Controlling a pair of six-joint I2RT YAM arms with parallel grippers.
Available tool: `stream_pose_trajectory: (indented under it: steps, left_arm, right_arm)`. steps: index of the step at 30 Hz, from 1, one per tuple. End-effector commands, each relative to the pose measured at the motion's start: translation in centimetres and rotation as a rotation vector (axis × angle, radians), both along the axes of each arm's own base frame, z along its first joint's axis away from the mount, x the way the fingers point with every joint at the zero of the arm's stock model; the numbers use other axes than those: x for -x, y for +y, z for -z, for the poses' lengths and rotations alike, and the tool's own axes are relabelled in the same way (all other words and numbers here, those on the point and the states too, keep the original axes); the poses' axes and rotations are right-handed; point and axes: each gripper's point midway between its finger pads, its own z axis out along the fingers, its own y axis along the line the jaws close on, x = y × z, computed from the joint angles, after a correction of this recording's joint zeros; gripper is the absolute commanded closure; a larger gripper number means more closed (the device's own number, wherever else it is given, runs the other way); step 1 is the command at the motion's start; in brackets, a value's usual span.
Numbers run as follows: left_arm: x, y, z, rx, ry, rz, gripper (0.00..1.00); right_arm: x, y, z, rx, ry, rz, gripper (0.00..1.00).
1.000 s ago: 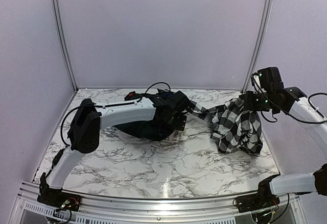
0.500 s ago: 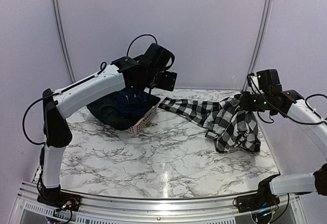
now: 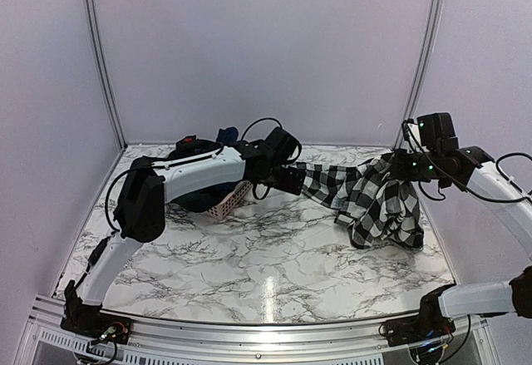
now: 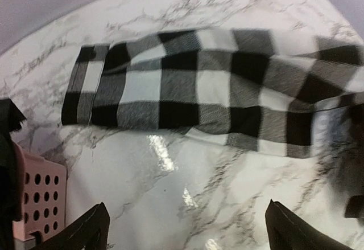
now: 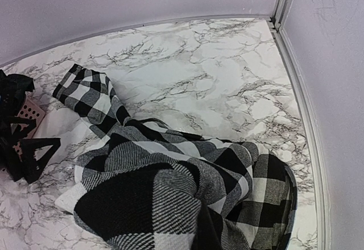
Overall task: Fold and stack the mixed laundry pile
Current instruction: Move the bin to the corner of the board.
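Left pincer point(image 3: 284, 180) gapes fully open, empty, above the sleeve point(image 4: 91, 90). With my right pincer point(image 3: 397, 165) clamped shut I hold the black-and-white check shirt point(image 3: 378, 203) bunched up off the marble table point(image 3: 266, 273). Dark garments point(image 3: 193, 204) sit in the pink basket point(image 3: 230, 203).

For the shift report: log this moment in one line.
left gripper open, near sleeve of checked shirt | right gripper shut on checked shirt, bunched end raised | pink basket holds dark clothes

The left arm point(image 3: 199, 174) stretches low and rightward, its left gripper point(image 3: 289, 180) spread wide. The right arm point(image 3: 492, 179) bends inward, raised, its right gripper point(image 3: 396, 165) clamped on the black-and-white check shirt point(image 3: 382, 203).
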Motion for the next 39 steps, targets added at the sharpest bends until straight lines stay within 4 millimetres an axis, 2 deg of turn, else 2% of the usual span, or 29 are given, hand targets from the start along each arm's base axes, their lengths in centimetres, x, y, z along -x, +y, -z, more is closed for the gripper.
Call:
stream_pose_trajectory:
  steps: [1,4,7,12,14,19,20,22,24,26,27,30,34,37,39]
  left_arm:
    - [-3.8,2.6,1.0,0.047,-0.006,-0.191,0.01]
    - [-5.9,6.3,2.9,0.026,0.005,-0.325,0.01]
    - [-8.2,10.6,3.2,-0.019,-0.013,-0.419,0.01]
    - [-12.3,20.1,4.0,-0.038,0.018,-0.583,0.01]
    - [-14.1,22.9,3.7,-0.031,0.011,-0.609,0.01]
    - [-18.3,27.8,1.9,0.032,-0.016,-0.625,0.01]
    - [-18.7,28.3,1.2,0.046,-0.025,-0.622,0.01]
    - [-19.1,28.2,-1.1,0.058,-0.063,-0.576,0.01]
    - [-18.7,26.2,-4.1,0.102,-0.101,-0.492,0.01]
    - [-17.5,24.5,-6.7,0.144,-0.120,-0.438,0.01]
    - [-16.7,23.8,-7.5,0.156,-0.122,-0.415,0.01]
    - [-13.9,22.3,-11.3,0.180,-0.171,-0.358,0.01]
    - [-10.7,22.8,-15.8,0.240,-0.206,-0.338,0.01]
    - [-8.7,23.8,-19.3,0.270,-0.262,-0.323,0.01]
    - [-7.4,24.4,-21.9,0.285,-0.303,-0.311,0.01]
  right_arm:
    - [-1.0,-0.1,-1.6,-0.013,-0.059,0.012,1.00]
    - [-1.1,0.0,-1.5,-0.012,-0.052,0.011,1.00]
    - [-1.2,0.1,-1.3,-0.013,-0.047,0.007,1.00]
    - [-1.5,0.4,-1.1,-0.024,-0.044,-0.005,1.00]
    - [-1.5,0.8,-1.0,-0.034,-0.042,-0.021,1.00]
    - [-1.8,2.7,-1.2,-0.095,-0.048,-0.107,1.00]
    - [-1.8,3.3,-1.4,-0.114,-0.049,-0.138,1.00]
    - [-2.1,4.6,-2.9,-0.147,-0.077,-0.202,1.00]
    - [-2.4,6.1,-5.8,-0.196,-0.140,-0.278,1.00]
    - [-3.1,7.1,-10.4,-0.231,-0.230,-0.329,1.00]
    - [-3.4,7.8,-12.2,-0.247,-0.259,-0.363,1.00]
    - [-3.9,10.2,-18.4,-0.296,-0.355,-0.480,1.00]
    - [-2.8,14.7,-26.1,-0.348,-0.466,-0.667,1.00]
    - [-0.4,18.5,-31.2,-0.418,-0.539,-0.825,1.00]
    - [1.5,19.7,-33.8,-0.520,-0.560,-0.927,1.00]
